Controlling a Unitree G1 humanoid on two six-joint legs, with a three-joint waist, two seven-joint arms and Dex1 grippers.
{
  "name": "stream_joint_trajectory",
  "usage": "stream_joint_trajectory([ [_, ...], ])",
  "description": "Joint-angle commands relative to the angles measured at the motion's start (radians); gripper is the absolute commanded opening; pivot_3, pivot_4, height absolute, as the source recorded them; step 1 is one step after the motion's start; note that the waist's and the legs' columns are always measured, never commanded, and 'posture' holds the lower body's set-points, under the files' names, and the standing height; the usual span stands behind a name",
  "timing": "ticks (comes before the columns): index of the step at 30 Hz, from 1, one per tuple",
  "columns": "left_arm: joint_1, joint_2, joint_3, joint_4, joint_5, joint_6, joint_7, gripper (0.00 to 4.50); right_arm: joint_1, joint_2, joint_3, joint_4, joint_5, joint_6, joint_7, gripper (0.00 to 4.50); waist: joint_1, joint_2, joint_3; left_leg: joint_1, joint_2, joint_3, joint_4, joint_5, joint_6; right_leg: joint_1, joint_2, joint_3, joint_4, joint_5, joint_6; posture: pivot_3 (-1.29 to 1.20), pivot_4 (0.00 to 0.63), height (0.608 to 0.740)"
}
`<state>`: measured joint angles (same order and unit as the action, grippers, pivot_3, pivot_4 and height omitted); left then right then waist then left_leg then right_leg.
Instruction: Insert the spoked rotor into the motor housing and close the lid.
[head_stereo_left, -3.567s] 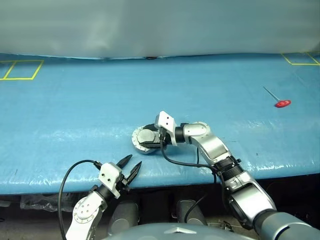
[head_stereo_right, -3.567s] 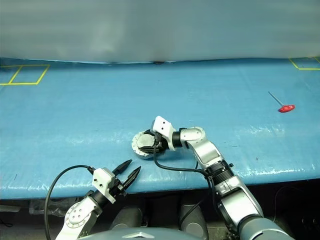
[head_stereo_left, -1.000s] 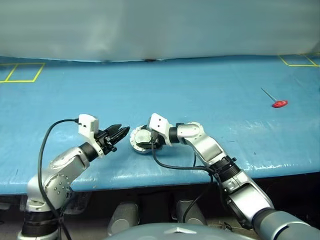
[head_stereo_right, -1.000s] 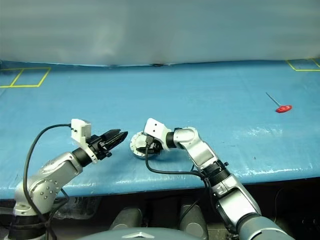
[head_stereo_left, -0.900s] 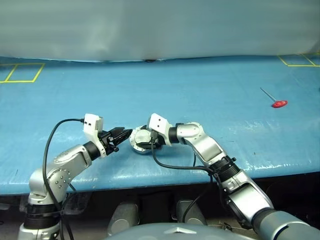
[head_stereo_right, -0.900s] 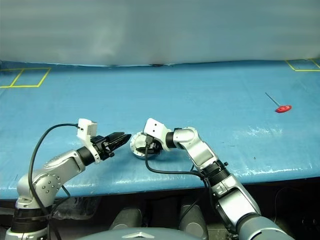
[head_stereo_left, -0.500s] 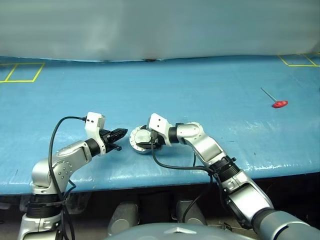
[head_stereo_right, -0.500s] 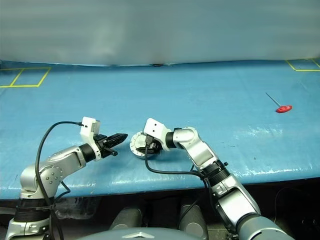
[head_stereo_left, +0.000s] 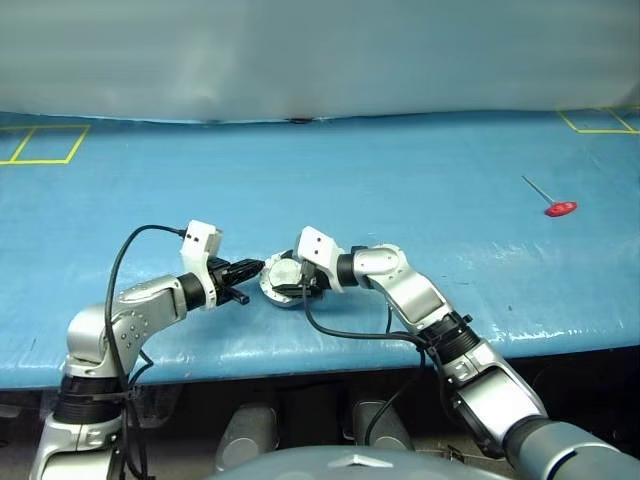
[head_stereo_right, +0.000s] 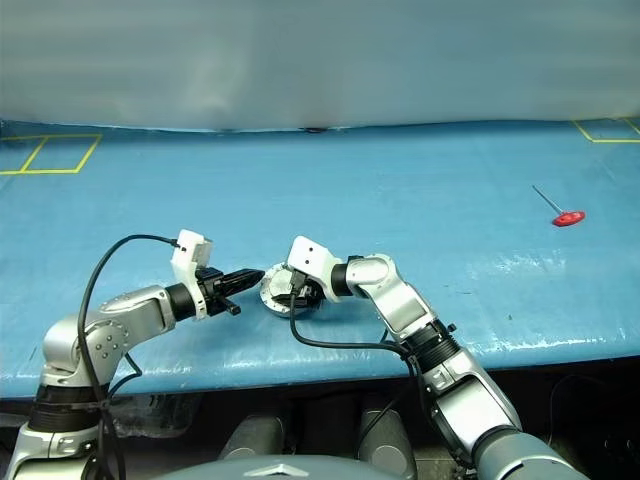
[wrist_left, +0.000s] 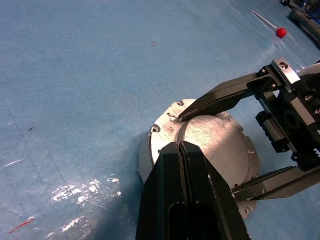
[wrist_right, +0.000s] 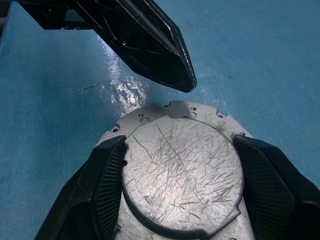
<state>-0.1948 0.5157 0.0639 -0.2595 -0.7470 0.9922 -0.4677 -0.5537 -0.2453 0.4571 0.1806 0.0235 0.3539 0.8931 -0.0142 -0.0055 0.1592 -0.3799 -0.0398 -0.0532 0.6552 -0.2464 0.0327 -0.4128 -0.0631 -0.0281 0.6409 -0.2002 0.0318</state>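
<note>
Lid (wrist_right: 182, 175): plain scratched face up, seated on the motor housing (wrist_left: 162, 135), near the blue counter's (head_stereo_left: 420, 180) front edge
Right gripper (wrist_right: 185, 185): fingers spread wide, clasping the lid's sides
Left gripper (wrist_left: 181, 150): pinched together, tip at the housing's rim

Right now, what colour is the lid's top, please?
Scratched plain silver lid, clearest in the right wrist view.

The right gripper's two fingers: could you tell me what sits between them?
The lid, a round scratched silver disc on the motor housing, flanked by the right gripper; clearest in the right wrist view.
</note>
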Motion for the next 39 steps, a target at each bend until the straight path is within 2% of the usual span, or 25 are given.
stream_joint_trajectory([
  [1, -0.027, -0.008, -0.024, 0.023, 0.018, 0.026, -0.001, 0.02, 0.015, -0.023, 0.009, 0.030, -0.045, 0.017, -0.025, 3.06, -0.001, 0.000, 0.000, 0.000, 0.000, 0.000, 0.000, 0.000, 0.000, 0.000, 0.000, 0.000, 0.000, 0.000, 0.000, 0.00, 0.150, 0.740],
  [10, -0.043, -0.025, -0.083, 0.054, 0.069, 0.091, 0.026, 0.02, 0.026, -0.028, 0.010, 0.021, -0.045, 0.010, -0.033, 3.06, 0.002, 0.000, 0.000, 0.001, 0.000, -0.001, -0.001, 0.000, 0.000, 0.001, 0.000, 0.000, -0.001, 0.000, 0.000, 0.00, 0.150, 0.740],
  [22, 0.003, -0.003, -0.016, 0.033, 0.081, 0.101, 0.039, 0.02, 0.030, -0.037, 0.013, 0.011, -0.042, 0.017, -0.030, 3.06, 0.002, 0.000, 0.000, 0.001, 0.000, -0.003, -0.006, 0.001, -0.001, 0.001, 0.000, -0.002, -0.007, 0.000, 0.000, 0.00, 0.150, 0.740],
  [32, -0.017, -0.064, -0.025, 0.030, 0.062, 0.093, 0.025, 0.02, 0.026, -0.038, 0.020, 0.010, -0.037, 0.023, -0.014, 3.06, 0.003, 0.000, 0.000, 0.001, 0.000, -0.004, -0.008, 0.001, -0.002, 0.002, 0.000, -0.002, -0.010, 0.000, 0.001, 0.00, 0.150, 0.740],
  [39, -0.053, -0.088, -0.088, 0.039, 0.079, 0.109, 0.001, 0.02, 0.043, -0.047, 0.017, -0.014, -0.026, 0.049, 0.000, 3.06, 0.009, 0.000, 0.000, 0.001, -0.001, -0.005, -0.008, 0.001, -0.002, 0.003, -0.001, -0.004, -0.012, 0.001, 0.001, 0.00, 0.150, 0.740],
])
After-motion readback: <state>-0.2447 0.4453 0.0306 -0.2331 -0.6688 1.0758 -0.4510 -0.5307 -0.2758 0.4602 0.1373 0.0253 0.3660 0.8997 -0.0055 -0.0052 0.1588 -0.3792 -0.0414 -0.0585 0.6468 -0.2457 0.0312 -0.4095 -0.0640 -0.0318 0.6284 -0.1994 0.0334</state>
